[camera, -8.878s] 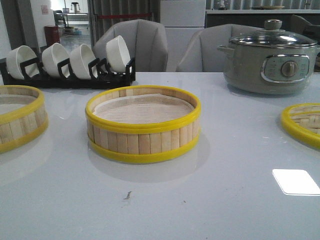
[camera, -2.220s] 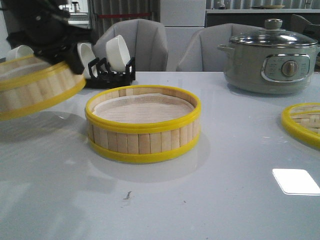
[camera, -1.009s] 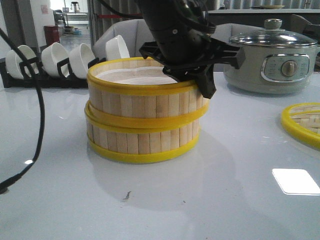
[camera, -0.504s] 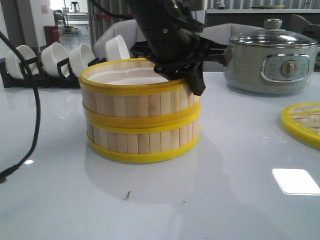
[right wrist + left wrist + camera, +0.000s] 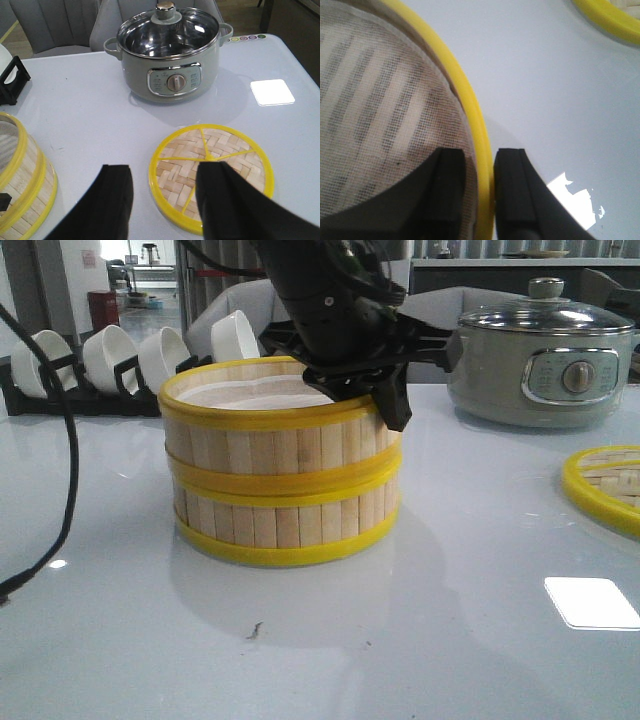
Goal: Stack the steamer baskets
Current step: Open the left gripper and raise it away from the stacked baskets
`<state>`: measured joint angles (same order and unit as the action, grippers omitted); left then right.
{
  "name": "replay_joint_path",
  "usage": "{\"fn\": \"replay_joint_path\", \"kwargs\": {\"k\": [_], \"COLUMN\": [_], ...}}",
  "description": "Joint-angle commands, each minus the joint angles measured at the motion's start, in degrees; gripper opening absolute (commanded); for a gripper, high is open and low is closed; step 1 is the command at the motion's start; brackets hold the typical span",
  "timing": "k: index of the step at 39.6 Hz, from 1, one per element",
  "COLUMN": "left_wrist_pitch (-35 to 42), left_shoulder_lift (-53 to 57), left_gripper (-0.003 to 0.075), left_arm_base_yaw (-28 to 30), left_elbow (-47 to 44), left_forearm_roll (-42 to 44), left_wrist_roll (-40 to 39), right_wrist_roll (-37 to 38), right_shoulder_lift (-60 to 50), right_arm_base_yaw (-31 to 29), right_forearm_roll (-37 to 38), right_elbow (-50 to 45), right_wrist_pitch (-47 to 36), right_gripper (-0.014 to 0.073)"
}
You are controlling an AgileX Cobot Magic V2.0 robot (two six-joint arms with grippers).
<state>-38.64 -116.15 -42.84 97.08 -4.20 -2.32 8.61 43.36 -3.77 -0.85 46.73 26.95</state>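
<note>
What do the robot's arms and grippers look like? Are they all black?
Yes, what shows is black. The left gripper has two flat, blocky matte fingers with squared tips, and its arm is bulky and dark, with angular brackets. A thin black cable hangs down at the side. The right gripper has wide, dull black fingers too. No markings are visible.

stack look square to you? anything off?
Slightly off. The upper basket sits shifted to the left on the lower basket: its left wall overhangs while the lower rim pokes out on the right. The left gripper has its jaws astride the upper basket's rim. The lid lies flat on the table, nothing spilled.
</note>
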Motion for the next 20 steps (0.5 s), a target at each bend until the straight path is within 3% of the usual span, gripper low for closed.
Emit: {"fn": "replay_joint_path", "kwargs": {"k": [1,4,15,18,20], "left_wrist_pitch": [3.19,3.19,-1.21,-3.43,-4.70], "left_shoulder_lift": [4.17,4.43,4.54,4.77,5.18], "left_gripper": [0.0405,0.0447,0.0438,0.0393,0.0315], "left_arm_base_yaw": [0.09,0.09,1.97,3.17,4.24], "left_elbow": [2.15,2.67,9.97,12.72,14.43], "left_forearm_roll": [0.32,0.84,2.32,2.32,1.46], "left_wrist_roll": [-0.40,-0.40,-0.78,-0.78,-0.78], "right_wrist_roll": [-0.73,-0.73,-0.73,-0.73,-0.73], "right_shoulder_lift": [-0.06,-0.06,-0.06,-0.06,-0.06], "right_arm_base_yaw": [-0.13,-0.13,-0.13,-0.13,-0.13], "right_forearm_roll": [0.21,0.21,0.21,0.21,0.21], "right_elbow": [2.08,2.08,2.08,2.08,2.08], "right_wrist_pitch": [-4.43,-4.43,-4.43,-4.43,-4.43], "right_gripper": [0.0419,0.0419,0.0419,0.0419,0.0419]}}
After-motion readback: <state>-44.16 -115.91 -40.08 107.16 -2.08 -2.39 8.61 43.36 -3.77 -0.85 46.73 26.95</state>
